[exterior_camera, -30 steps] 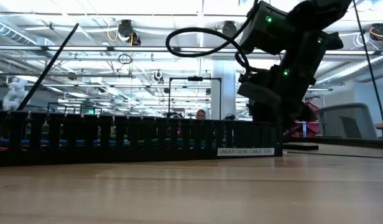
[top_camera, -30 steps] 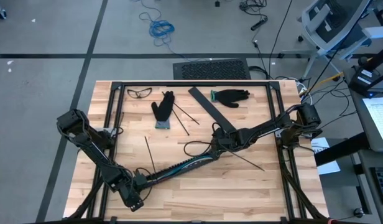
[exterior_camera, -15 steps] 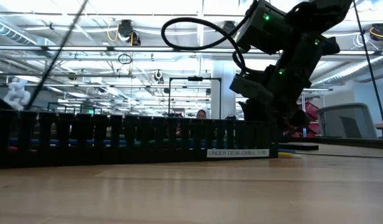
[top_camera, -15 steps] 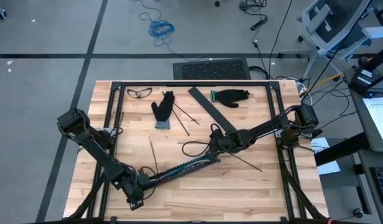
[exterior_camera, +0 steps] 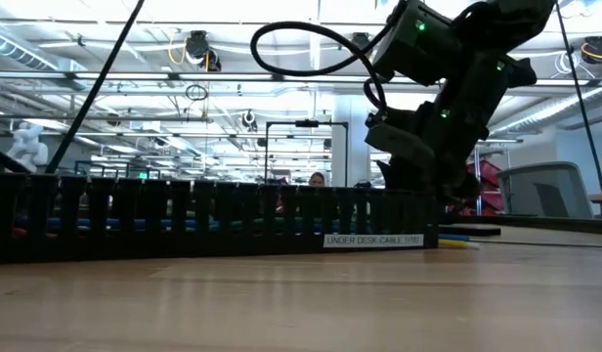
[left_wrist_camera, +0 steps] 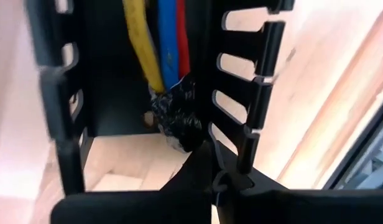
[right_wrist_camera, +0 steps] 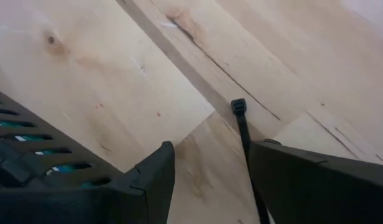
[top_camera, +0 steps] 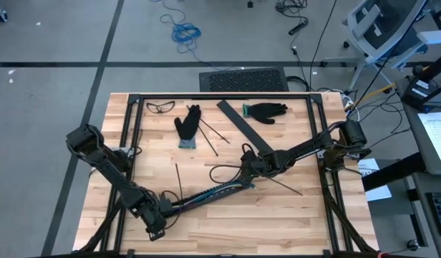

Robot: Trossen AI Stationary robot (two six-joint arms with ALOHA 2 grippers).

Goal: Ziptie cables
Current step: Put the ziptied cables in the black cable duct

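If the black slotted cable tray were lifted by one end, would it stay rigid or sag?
Probably fairly stiff: the black slotted cable tray lies straight between both end effectors, left and right. Its slotted walls stand upright and even, suggesting moulded plastic, likely light. The cables inside look floppy and might slide or spill if it tilts.

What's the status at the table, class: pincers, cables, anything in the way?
Left pincer shut at the slotted tray's near end. Right pincer open over a zip tie. Cables in tray, untied.

high: straight down | low: table-level | wrists: close | shared: slotted tray (top_camera: pixel 210 193)
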